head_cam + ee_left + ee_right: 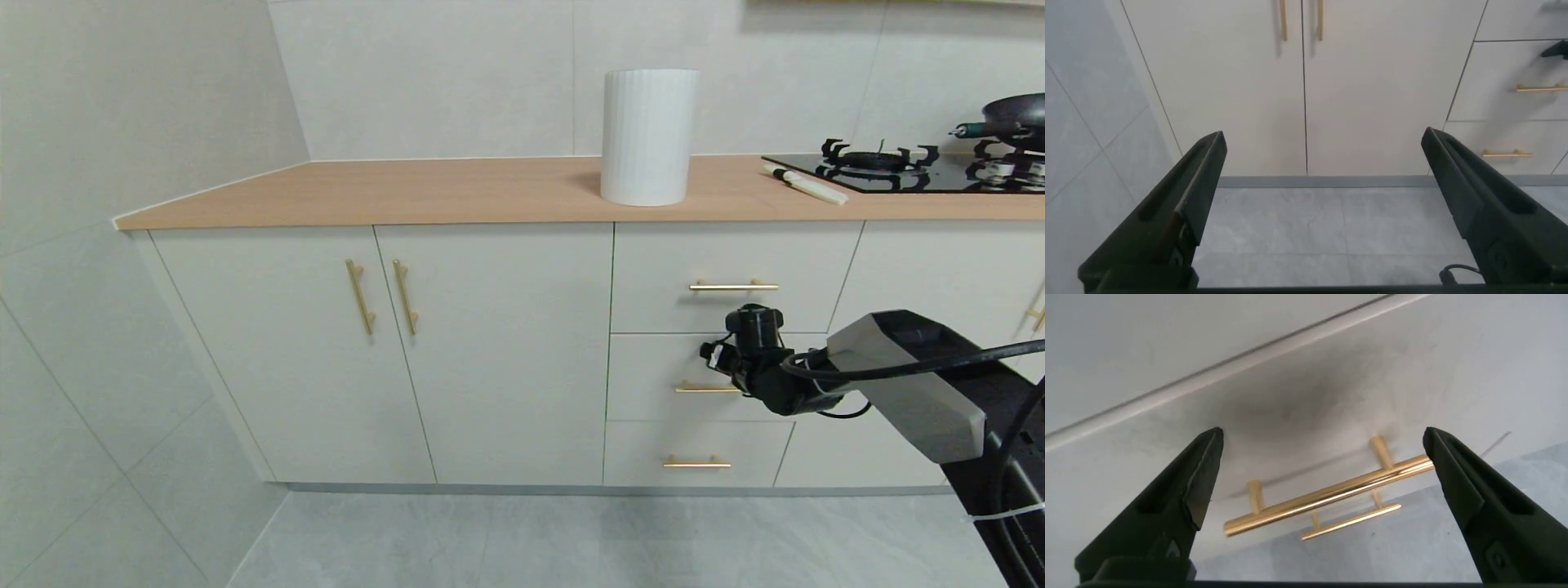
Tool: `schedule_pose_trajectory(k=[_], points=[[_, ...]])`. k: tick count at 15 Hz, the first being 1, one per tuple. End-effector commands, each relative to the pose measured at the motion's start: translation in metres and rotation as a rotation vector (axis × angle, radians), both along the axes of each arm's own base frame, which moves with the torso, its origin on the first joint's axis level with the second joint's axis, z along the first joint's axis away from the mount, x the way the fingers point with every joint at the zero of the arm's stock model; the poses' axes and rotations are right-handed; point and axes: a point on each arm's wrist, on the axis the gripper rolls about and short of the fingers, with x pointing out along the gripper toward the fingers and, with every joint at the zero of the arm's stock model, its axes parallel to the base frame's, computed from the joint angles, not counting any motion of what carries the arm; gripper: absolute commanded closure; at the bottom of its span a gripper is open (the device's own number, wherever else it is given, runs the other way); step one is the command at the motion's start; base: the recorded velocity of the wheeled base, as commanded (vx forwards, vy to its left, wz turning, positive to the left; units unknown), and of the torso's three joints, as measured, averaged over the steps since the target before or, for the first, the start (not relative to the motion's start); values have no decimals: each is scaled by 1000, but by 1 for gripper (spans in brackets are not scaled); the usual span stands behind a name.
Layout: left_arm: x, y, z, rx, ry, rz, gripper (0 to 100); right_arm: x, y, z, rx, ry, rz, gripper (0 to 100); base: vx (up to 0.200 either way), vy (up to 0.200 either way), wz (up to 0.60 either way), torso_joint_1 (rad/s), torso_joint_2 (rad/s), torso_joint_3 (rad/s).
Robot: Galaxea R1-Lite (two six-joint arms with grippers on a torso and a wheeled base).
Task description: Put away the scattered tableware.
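The right gripper [1321, 441] has its two dark fingers [1184, 502] spread wide and holds nothing. Seen from its wrist, a slim brass bar handle [1327, 498] crosses the gap beyond the tips, apart from both fingers, and a second brass bar handle [1351, 521] shows farther off. In the head view this gripper sits at the lower right of the frame, close in front of the middle drawer [645, 376] of a stack of three cream drawers, level with that drawer's handle.

The left gripper [1323, 139] is likewise spread wide with nothing between its fingers. It hangs above a grey tiled floor [1315, 229] and faces a pair of cream cabinet doors [1372, 82] with two upright brass handles.

In the head view those doors fill the centre left, under a light wooden countertop [408, 192] that runs across the upper half of the frame. A tall white ribbed cylindrical container [649, 135] stands upright on it, above centre. The pale slender utensil with a dark tip [804, 185] lies flat on the countertop at the upper right, between the container and a black glass gas hob [898, 175], just beside the hob's near corner. A dark pan [1012, 114] sits on the hob at the right edge of the frame.
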Motion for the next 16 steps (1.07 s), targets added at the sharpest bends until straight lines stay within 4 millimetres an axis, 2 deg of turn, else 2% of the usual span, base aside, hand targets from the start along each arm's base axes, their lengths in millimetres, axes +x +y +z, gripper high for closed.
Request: schedule_pose_trajectory(k=[1, 3, 4, 5, 6, 8, 9, 10, 11, 13, 16], points=[[0, 0, 0, 0, 0, 0, 0, -37, -2, 53, 0, -3, 6, 0, 0, 0, 0, 0, 0, 0], [0, 0, 0, 0, 0, 0, 0, -81, -9, 101, 3, -24, 12, 0, 0, 0, 0, 0, 0, 0], [0, 0, 0, 0, 0, 0, 0, -96, -11, 117, 1, -40, 12, 0, 0, 0, 0, 0, 0, 0], [0, 0, 0, 0, 0, 0, 0, -137, -18, 156, -9, -88, 18, 0, 0, 0, 0, 0, 0, 0], [0, 0, 0, 0, 0, 0, 0, -168, -20, 178, -27, -121, 34, 0, 0, 0, 0, 0, 0, 0], [0, 0, 0, 0, 0, 0, 0, -225, -30, 204, -58, -176, 34, 0, 0, 0, 0, 0, 0, 0], [0, 0, 0, 0, 0, 0, 0, -281, -41, 219, -101, -235, 27, 0, 0, 0, 0, 0, 0, 0], [0, 0, 0, 0, 0, 0, 0, -320, -49, 227, -135, -291, 29, 0, 0, 0, 0, 0, 0, 0], [0, 0, 0, 0, 0, 0, 0, -343, -55, 230, -150, -329, 25, 0, 0, 0, 0, 0, 0, 0], [0, 0, 0, 0, 0, 0, 0, -417, -76, 229, -248, -425, -45, 0, 0, 0, 0, 0, 0, 0], [0, 0, 0, 0, 0, 0, 0, -488, -82, 215, -268, -469, -32, 0, 0, 0, 0, 0, 0, 0]])
